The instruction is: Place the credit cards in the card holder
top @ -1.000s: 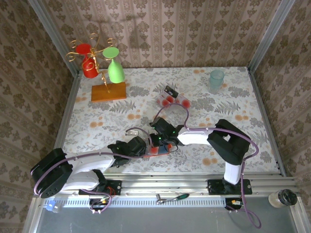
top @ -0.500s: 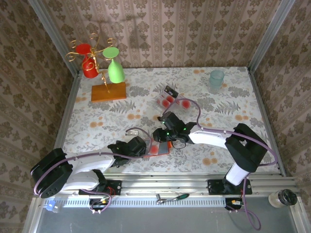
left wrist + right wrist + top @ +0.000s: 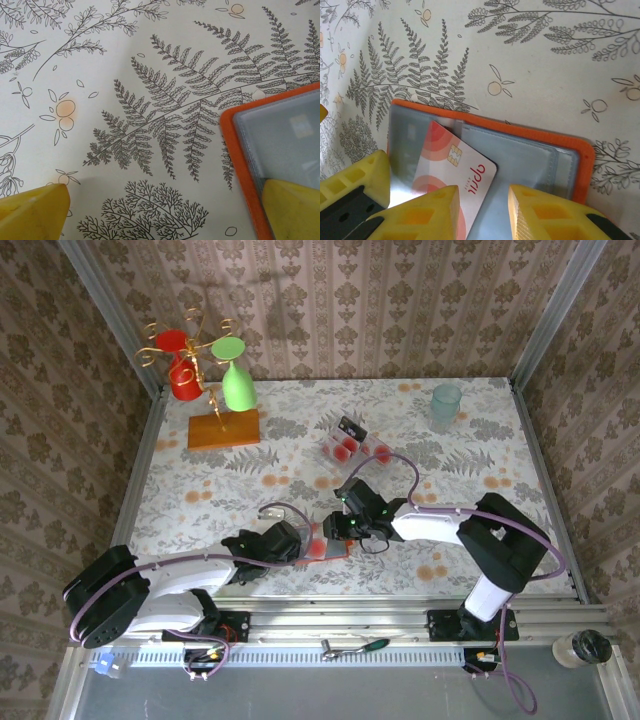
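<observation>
Lying open on the fern-printed tabletop [image 3: 545, 65], the orange-edged card holder [image 3: 540, 137] shows glossy grey pockets. One thin red-blotched card [image 3: 462, 165] sits half tucked in, the right hand [image 3: 482, 202] slightly parted above it. The left hand [image 3: 165, 207] is spread wide, one yellow finger [image 3: 295, 205] over the holder's corner.

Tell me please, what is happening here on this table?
Two robot arms are working at an open orange card holder near the front of the table. One card lies slanted on its grey lining. The right gripper hangs just above it, jaws a little apart with nothing between them. The left gripper is wide open, one finger over the holder's edge, perhaps steadying it. More cards wait in a small pile further back.
</observation>
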`<state>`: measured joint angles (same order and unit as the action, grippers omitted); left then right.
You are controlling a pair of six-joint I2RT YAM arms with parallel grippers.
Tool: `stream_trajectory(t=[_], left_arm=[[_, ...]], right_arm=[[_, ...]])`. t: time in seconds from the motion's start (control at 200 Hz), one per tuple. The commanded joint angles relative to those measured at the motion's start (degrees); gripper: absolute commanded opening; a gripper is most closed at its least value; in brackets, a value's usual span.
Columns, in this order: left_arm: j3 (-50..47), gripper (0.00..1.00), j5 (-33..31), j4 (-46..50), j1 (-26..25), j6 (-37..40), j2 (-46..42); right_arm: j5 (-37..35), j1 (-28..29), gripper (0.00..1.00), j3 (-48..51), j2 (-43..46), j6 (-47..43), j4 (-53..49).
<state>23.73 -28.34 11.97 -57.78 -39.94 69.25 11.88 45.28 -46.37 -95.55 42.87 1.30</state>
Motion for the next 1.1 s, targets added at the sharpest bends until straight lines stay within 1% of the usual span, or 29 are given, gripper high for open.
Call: stream_trajectory(t=[0.0,0.2,0.315,0.6,0.695,0.765,0.89,0.97,1.01,1.055,1.095], left_arm=[[-0.78,1.0,0.03,1.15,-0.23,-0.74,0.39],[-0.87,1.0,0.12,0.73,-0.23,-0.79,0.98],[-0.87,1.0,0.21,0.67,-0.23,-0.74,1.06],[-1.14,1.0,0.21,0.68,-0.23,-0.85,0.9],[-1.14,1.0,0.21,0.58,-0.24,-0.75,0.88],[-1.14,1.0,0.21,0.55,-0.23,-0.78,0.97],[-0.96,1.0,0.3,0.33,-0.23,-0.76,1.21],[-0.96,1.0,0.3,0.25,-0.23,-0.77,1.43],[-0.88,1.0,0.3,0.16,-0.25,-0.79,1.5],[-0.87,1.0,0.3,0.23,-0.23,-0.75,1.5],[-0.87,1.0,0.37,0.12,-0.29,-0.78,1.58]], right_arm=[[1.74,0.31,0.33,-0.11,-1.85,1.48,1.69],[2.75,0.26,0.32,-0.74,-3.23,1.81,2.58],[3.56,0.15,0.29,-0.81,-3.66,2.27,3.63],[7.04,-1.58,0.12,1.26,-4.05,3.73,7.96],[8.6,-2.07,0.05,1.31,-4.3,3.44,8.3],[9.43,-2.42,0.02,1.13,-4.47,3.12,8.1],[10.77,-2.34,0.03,-0.11,-5.67,2.05,6.79],[12.15,-2.21,0.08,-0.86,-6.81,1.67,6.62],[12.42,-2.18,0.14,-1.32,-7.2,1.32,6.0],[12.31,-2.04,0.25,-1.72,-7.08,0.67,5.05],[11.71,-2.08,0.31,-1.73,-6.33,0.15,4.09]])
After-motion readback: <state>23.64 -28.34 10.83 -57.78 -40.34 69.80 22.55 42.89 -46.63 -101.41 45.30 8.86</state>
